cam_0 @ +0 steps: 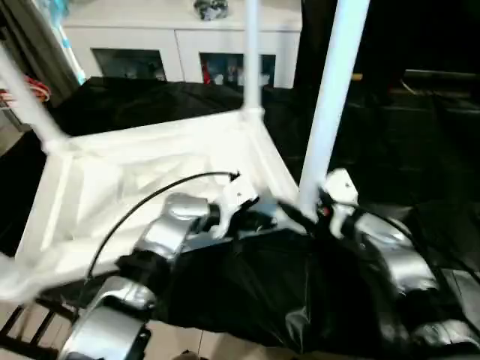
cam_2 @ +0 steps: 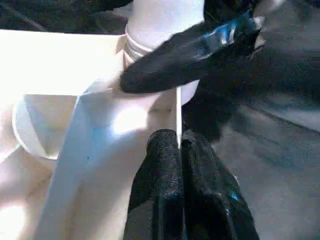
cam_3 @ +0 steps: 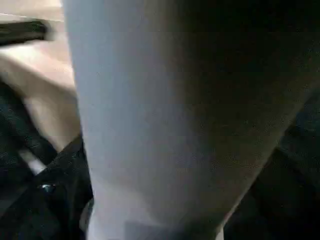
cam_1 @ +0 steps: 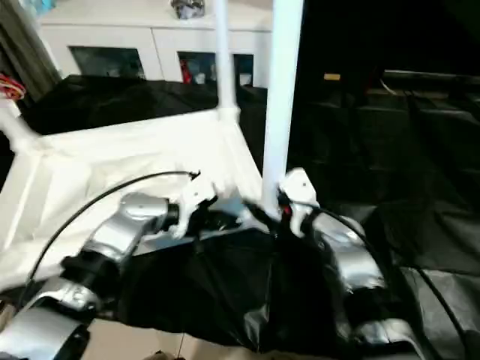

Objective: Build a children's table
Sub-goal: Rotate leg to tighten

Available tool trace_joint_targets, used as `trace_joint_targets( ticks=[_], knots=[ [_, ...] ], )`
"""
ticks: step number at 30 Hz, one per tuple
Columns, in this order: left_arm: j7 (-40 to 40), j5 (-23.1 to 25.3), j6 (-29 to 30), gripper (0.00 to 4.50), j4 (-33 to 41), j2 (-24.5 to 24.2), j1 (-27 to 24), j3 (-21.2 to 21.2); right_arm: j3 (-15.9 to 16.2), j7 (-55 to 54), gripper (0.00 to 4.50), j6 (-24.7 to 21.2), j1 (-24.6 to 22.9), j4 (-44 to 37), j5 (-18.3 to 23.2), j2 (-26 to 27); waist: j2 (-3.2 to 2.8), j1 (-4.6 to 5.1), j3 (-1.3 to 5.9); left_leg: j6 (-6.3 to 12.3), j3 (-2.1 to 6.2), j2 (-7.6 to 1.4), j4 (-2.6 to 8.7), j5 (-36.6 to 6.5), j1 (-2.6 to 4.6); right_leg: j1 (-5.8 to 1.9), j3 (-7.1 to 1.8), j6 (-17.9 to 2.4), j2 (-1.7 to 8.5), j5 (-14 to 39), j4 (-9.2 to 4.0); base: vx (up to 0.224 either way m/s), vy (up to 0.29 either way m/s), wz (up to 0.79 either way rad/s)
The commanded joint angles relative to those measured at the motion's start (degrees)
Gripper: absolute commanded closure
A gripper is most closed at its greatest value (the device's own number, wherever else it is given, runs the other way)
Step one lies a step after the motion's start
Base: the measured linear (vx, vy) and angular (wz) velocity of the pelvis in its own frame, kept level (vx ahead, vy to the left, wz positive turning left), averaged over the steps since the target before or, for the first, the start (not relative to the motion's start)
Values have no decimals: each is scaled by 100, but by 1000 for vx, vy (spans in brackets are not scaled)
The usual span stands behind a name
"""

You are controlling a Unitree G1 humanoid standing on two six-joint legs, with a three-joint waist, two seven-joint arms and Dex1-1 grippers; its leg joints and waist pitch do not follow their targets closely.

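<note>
The children's table lies upside down on a black cloth, its white ribbed top point(cam_0: 135, 180) facing up. One leg point(cam_0: 251, 52) stands in the far right corner socket and another point(cam_0: 26, 97) in the far left one. A third leg point(cam_0: 334, 90) stands upright at the near right corner, its base point(cam_2: 160, 20) seated in the round socket. My right gripper point(cam_0: 309, 214) is at that leg's base, and the leg point(cam_3: 165, 115) looms close in the right wrist view. My left gripper point(cam_2: 177, 145) is shut on the top's thin rim point(cam_2: 177, 115) just beside that socket.
A white cabinet point(cam_0: 180, 45) with glass-fronted compartments stands behind the table. The black cloth point(cam_0: 247, 300) bunches up between my forearms. Dark surfaces point(cam_0: 420, 112) lie to the right. A dark slatted frame point(cam_0: 30, 330) shows at the lower left.
</note>
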State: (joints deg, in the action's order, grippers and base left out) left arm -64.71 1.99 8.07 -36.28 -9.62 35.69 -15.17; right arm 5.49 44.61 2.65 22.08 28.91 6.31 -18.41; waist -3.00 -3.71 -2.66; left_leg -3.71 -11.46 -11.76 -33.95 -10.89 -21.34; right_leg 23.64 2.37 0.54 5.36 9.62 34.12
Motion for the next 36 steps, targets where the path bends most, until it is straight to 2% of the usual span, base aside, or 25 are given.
trace_joint_targets(
  ticks=[1,3,5,9,11,15,16,19,25,26,29,30,31,32,33,34,35,36],
  knots=[
    [-623,-409,-306,450,326,192,3,-207,187,411,6,-256,-88,-142,37,-121,133,7,350,503,39,-108,389,-1252,66,-283,-135,-1357,196,1448,-427,0,0,0],
    [-868,-432,-276,450,352,92,-15,-231,286,1053,6,-349,-242,-452,229,-377,117,-7,344,510,31,-125,389,-1272,85,-261,-144,-1382,202,1456,-434,0,0,0],
    [-1206,-473,-205,450,402,-41,-48,-296,392,1513,6,-374,-338,-633,353,-591,129,-39,353,546,34,-123,383,-1218,52,-293,-138,-1383,210,1417,-414,0,0,0],
    [-1478,-477,-187,450,468,-205,-94,-379,527,1919,6,-439,-400,-754,415,-786,120,-68,352,550,35,-130,381,-1157,46,-278,-136,-1397,218,1409,-410,0,0,0],
    [-1519,-476,-198,450,473,-245,-101,-387,582,2041,32,-458,-416,-777,379,-858,133,-84,352,498,45,-133,391,-1172,54,-285,-135,-1369,218,1490,-410,0,0,0],
    [-1665,-482,-164,450,509,-329,-125,-407,647,2225,51,-543,-431,-797,322,-954,137,-103,358,494,42,-129,382,-1109,46,-285,-140,-1358,224,1432,-402,0,0,0],
    [-1692,-487,-158,450,520,-343,-131,-412,650,2283,64,-596,-433,-814,360,-968,173,-97,355,503,38,-128,380,-1100,46,-283,-138,-1354,220,1441,-404,0,0,0],
    [-1735,-503,-151,450,547,-381,-147,-422,688,2382,87,-624,-427,-838,380,-1020,159,-105,356,501,43,-135,383,-1081,51,-279,-137,-1364,221,1425,-396,0,0,0],
    [-1765,-518,-130,450,585,-448,-168,-431,753,2536,137,-705,-406,-864,397,-1061,178,-108,358,514,43,-135,382,-1031,42,-287,-138,-1370,221,1358,-381,0,0,0],
    [-1653,-486,-140,450,565,-426,-168,-408,753,2505,158,-717,-408,-870,391,-1017,174,-105,366,519,44,-137,376,-983,49,-286,-138,-1394,222,1267,-371,0,0,0],
    [-1632,-481,-144,450,560,-421,-167,-404,752,2498,164,-717,-409,-871,391,-1010,174,-103,361,515,40,-133,375,-1000,49,-284,-138,-1414,219,1251,-373,0,0,0],
    [-1130,-347,-227,450,376,-266,-90,-318,710,2310,172,-703,-412,-818,363,-881,173,-104,360,508,41,-134,377,-1028,54,-283,-139,-1412,221,1293,-377,0,0,0],
    [-1130,-347,-227,450,376,-266,-90,-318,710,2310,176,-703,-412,-818,363,-881,177,-94,356,486,39,-129,374,-1055,50,-279,-141,-1400,219,1323,-386,0,0,0],
    [-310,-155,-220,450,47,39,100,-200,626,1816,178,-647,-367,-627,298,-610,168,-89,350,464,34,-126,374,-1110,64,-262,-144,-1384,220,1412,-408,0,0,0],
    [-310,-155,-220,450,47,39,100,-200,626,1816,178,-647,-367,-627,298,-610,169,-81,336,427,28,-122,377,-1170,73,-247,-146,-1368,217,1509,-427,0,0,0],
    [-310,-155,-220,450,47,39,100,-200,626,1816,178,-647,-367,-627,298,-610,186,-86,341,357,45,-107,383,-1242,81,-275,-139,-1305,234,1726,-443,0,0,0],
    [-48,-97,-174,450,-57,144,169,-166,595,1616,180,-650,-340,-545,266,-509,187,-70,331,331,51,-104,397,-1254,58,-280,-139,-1231,234,1875,-456,0,0,0],
    [-48,-97,-174,450,-57,144,169,-166,595,1616,180,-650,-340,-545,266,-509,198,-68,316,313,57,-102,409,-1370,74,-272,-133,-1140,233,2094,-487,0,0,0]
  ],
)
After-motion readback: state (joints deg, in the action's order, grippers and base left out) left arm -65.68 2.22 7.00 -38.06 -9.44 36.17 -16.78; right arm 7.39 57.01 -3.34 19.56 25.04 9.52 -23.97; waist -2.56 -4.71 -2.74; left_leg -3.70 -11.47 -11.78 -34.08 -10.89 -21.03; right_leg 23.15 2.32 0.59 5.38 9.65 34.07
